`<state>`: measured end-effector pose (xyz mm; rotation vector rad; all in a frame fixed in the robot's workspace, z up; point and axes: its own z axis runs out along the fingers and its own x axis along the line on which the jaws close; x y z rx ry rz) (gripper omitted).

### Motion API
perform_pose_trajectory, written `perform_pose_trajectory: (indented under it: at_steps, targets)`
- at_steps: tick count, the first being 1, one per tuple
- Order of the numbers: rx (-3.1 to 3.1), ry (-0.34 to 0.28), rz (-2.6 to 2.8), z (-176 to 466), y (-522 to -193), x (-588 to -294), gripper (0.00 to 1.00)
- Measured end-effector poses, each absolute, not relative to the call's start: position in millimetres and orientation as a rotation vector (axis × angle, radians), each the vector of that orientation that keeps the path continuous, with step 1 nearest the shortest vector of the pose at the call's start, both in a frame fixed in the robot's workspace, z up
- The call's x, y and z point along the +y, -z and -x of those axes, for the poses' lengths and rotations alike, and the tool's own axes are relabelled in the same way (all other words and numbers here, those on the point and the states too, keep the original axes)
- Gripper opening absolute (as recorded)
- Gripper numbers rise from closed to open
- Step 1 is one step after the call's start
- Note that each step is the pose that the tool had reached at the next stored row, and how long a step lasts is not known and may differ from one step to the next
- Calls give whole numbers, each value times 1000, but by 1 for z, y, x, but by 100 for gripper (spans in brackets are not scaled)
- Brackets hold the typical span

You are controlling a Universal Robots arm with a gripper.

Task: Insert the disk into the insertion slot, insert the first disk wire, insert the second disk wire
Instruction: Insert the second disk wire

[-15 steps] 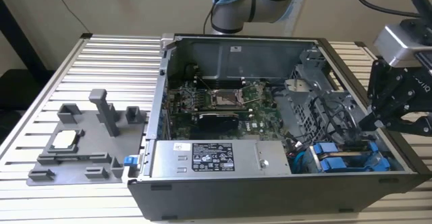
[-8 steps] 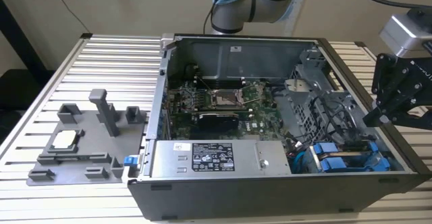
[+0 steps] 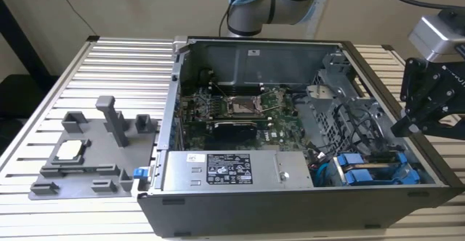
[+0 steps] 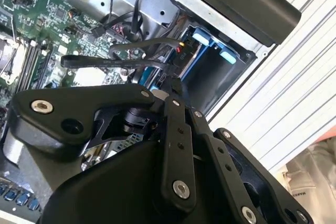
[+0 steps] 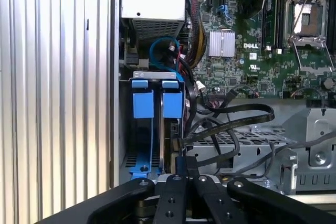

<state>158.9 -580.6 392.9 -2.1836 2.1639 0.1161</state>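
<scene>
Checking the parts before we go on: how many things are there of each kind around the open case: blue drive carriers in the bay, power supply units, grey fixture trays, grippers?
Blue drive carriers in the bay: 2
Power supply unit with a printed label: 1
Grey fixture tray beside the case: 1
Gripper: 1
Total: 5

A black-and-white label [image 3: 228,168] lies on top of the power supply [image 3: 291,170] by the computer case's [image 3: 291,208] front wall. It carries rows of fine print and small round marks, too small to make out. A small white sticker [image 3: 196,158] sits just beside it, and another sticker [image 3: 253,52] sits on the case's back wall, both unreadable. In the first wrist view, the motherboard [image 5: 273,40] bears short white lettering [image 5: 253,56] next to the finned heatsink [image 5: 221,43], with a white sticker [image 5: 254,68] below it.
</scene>
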Motion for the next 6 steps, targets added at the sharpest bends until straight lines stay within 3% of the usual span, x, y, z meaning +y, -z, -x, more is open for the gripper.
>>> perform_pose_trajectory:
  at_steps: [6]
  targets:
    - [2166, -113, 2185, -159, -393, -581, 11]
